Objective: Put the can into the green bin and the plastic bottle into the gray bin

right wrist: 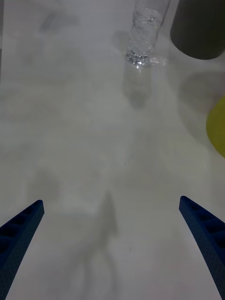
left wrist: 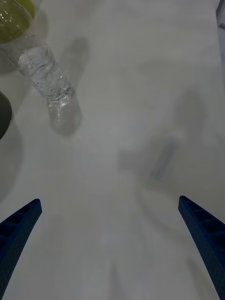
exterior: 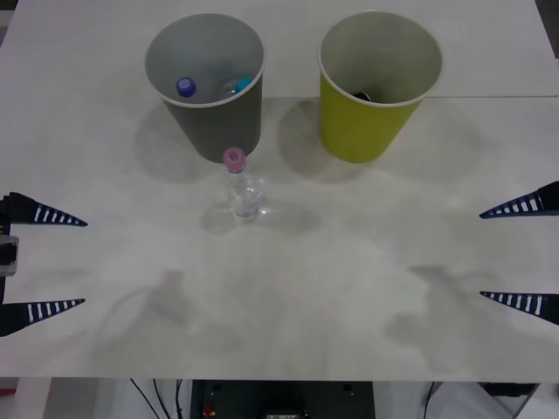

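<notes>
Standing upright on the table (exterior: 349, 288), the bottle (exterior: 244, 193) with its pink cap (exterior: 234, 158) is found just in front of the gray bin (exterior: 217, 122), near its base, with the green bin (exterior: 371, 118) well apart to the right. Inside the gray bin a purple-capped bottle (exterior: 186, 86) and a cyan-capped one (exterior: 238, 85) are seen; something dark lies at the bottom of the green bin, too hidden to be named. The left gripper (exterior: 39, 259) is held at the left edge and the right gripper (exterior: 522, 253) at the right edge, both with fingers spread wide and empty, well apart from the bottle. The step in hand is judged to be picking up the bottle. The left gripper is likely better placed, since the gray bin stands on that side. The body should be gripped below the cap and squeezed gently, as thin crinkled plastic may buckle or slip, and the bin wall should be avoided on approach.
</notes>
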`<state>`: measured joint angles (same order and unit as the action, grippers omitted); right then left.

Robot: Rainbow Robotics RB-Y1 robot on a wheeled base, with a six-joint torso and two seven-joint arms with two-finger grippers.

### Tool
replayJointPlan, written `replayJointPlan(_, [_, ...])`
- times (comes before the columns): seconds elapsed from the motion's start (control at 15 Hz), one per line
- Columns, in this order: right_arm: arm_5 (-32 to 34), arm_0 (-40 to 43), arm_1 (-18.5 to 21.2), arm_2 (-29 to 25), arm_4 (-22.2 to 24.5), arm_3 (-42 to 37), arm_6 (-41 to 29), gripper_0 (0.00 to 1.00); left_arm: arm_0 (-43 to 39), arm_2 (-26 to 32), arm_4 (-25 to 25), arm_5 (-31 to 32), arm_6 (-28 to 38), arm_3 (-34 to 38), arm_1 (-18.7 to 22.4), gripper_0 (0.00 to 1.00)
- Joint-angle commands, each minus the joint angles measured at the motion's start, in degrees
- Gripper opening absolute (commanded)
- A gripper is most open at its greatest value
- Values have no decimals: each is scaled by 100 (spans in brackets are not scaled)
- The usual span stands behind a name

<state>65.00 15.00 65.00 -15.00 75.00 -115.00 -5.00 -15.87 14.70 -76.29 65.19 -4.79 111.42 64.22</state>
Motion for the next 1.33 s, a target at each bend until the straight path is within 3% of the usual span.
replayJointPlan(0.07, [0, 0, 0, 0, 0, 0, 0, 100, 14, -3, 62, -138, 40, -59, -24, 100])
replayJointPlan(0.4, [0, 0, 0, 0, 0, 0, 0, 100, 321, -90, 624, -200, 84, -692, -358, 100])
replayJointPlan(0.8, [0, 0, 0, 0, 0, 0, 0, 100, 1332, -1154, 1749, -340, -66, -2010, -446, 100])
replayJointPlan(0.93, [0, 0, 0, 0, 0, 0, 0, 100, 1666, -1514, 2004, -349, -435, -2423, -472, 100])
replayJointPlan(1.33, [0, 0, 0, 0, 0, 0, 0, 100, 2237, -1804, 2233, -340, -1314, -3381, -1333, 100])
